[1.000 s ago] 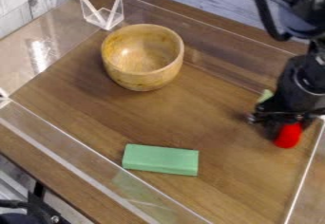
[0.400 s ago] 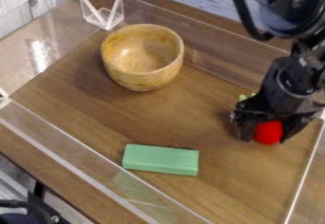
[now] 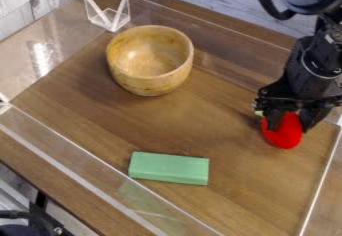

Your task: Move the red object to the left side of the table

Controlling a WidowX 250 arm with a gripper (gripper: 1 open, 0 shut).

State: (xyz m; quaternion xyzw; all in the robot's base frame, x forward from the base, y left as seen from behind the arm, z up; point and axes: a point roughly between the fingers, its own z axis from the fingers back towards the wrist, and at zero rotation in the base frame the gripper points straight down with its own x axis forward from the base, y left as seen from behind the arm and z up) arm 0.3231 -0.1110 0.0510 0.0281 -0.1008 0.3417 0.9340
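Observation:
The red object (image 3: pixel 282 134), a small bright red toy, lies on the brown wooden table (image 3: pixel 201 120) near its right edge. My black gripper (image 3: pixel 285 120) comes down on it from above. Its dark fingers sit at both sides of the toy's upper part and hide the top. The view does not show whether the fingers press on the toy or stand just off it.
A wooden bowl (image 3: pixel 150 59) stands at the back left of centre. A flat green block (image 3: pixel 170 168) lies near the front edge. Low clear plastic walls (image 3: pixel 60 155) border the tabletop, and a clear folded stand (image 3: pixel 107 10) sits at the back left corner.
The red object has shifted a little to the left of where it lay a second ago. My gripper swung left and low over it, then rose slightly.

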